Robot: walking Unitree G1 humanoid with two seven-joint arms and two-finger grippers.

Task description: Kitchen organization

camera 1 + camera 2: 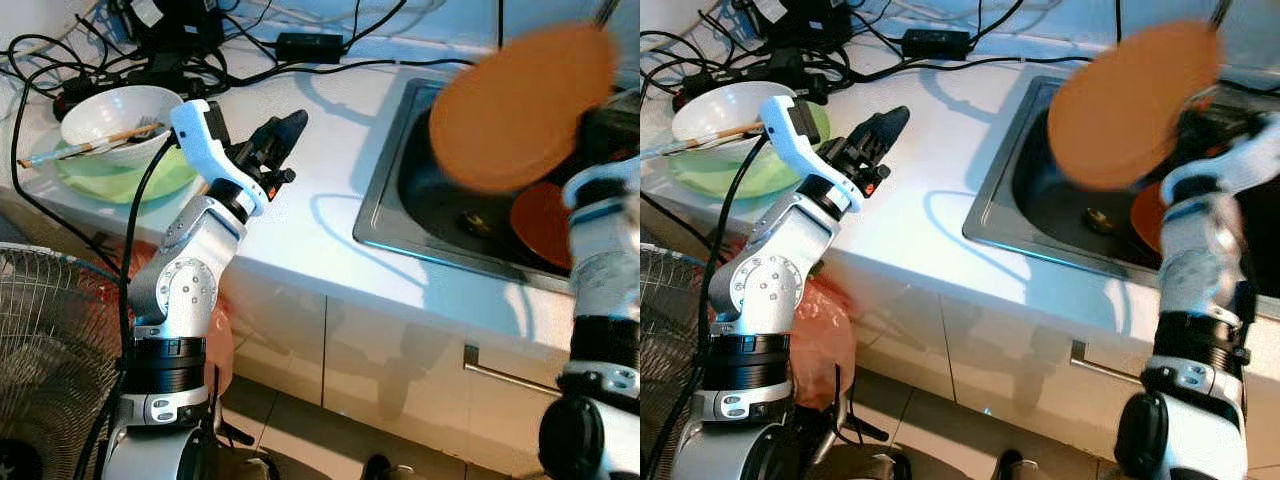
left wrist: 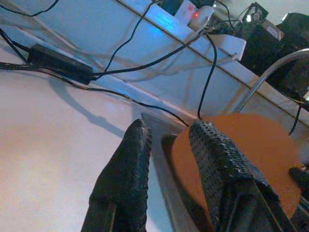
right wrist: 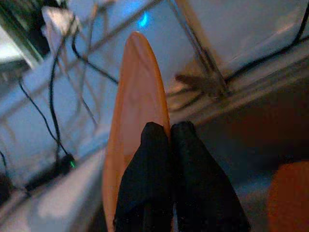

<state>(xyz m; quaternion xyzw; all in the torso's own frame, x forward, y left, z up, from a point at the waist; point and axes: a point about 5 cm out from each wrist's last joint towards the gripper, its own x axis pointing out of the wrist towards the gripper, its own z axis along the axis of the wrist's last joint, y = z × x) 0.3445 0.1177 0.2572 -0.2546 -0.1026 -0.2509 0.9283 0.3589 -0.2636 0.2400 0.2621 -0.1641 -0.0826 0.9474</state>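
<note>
White counter (image 1: 300, 190) w/ steel sink (image 1: 385, 215), cables (image 1: 230, 55), floor fan (image 1: 50, 350)

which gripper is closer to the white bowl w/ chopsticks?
Left. The left gripper hovers over the counter just beside the white bowl. The right gripper is far across, above the sink, jaws shut on an orange plate.

A sink (image 1: 385, 215) is set into the counter (image 1: 300, 150) at the right. A plate (image 1: 522, 105) is held above the sink, and a second plate (image 1: 540, 222) lies in it. At the left, a bowl (image 1: 115, 118) sits on a plate (image 1: 130, 180), with chopsticks (image 1: 80, 148) across the bowl. Cables (image 1: 200, 55) lie behind. A fan (image 1: 50, 350) stands before the counter, lower left.
</note>
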